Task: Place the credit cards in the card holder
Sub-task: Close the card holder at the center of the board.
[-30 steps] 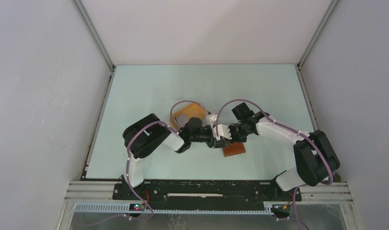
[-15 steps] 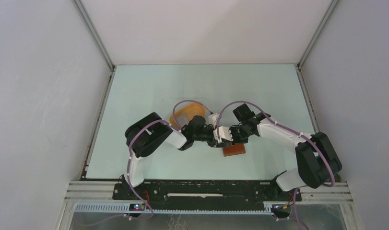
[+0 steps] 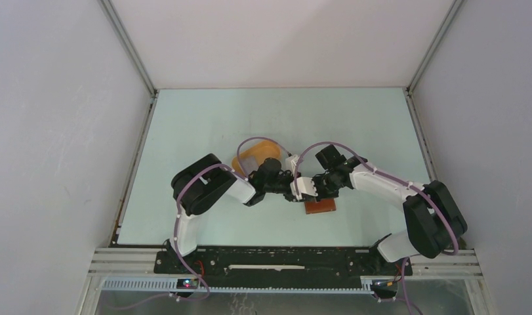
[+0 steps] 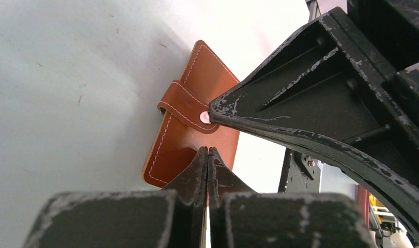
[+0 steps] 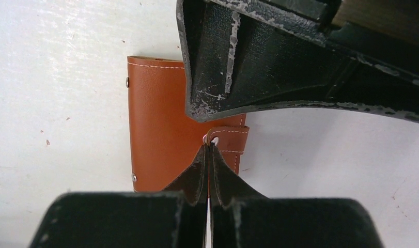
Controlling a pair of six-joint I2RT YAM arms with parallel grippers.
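The card holder (image 3: 319, 207) is a closed reddish-brown wallet lying flat on the table, its strap (image 4: 182, 105) snapped across it. It also shows in the right wrist view (image 5: 158, 119). My left gripper (image 4: 207, 153) is shut and empty, its tips on or just over the wallet's face; in the top view it (image 3: 294, 192) meets the right one. My right gripper (image 5: 210, 147) is shut with its tips pinching the rounded strap end (image 5: 228, 135) by the snap. No credit cards can be made out.
An orange-yellow oval tray (image 3: 239, 159) with a pale inside sits just behind the left wrist. Grey walls close the table (image 3: 204, 118) in on three sides. Both forearms crowd the middle, over the wallet.
The right wrist has edged slightly left toward the left gripper. The wallet has not moved and both grippers stay shut.
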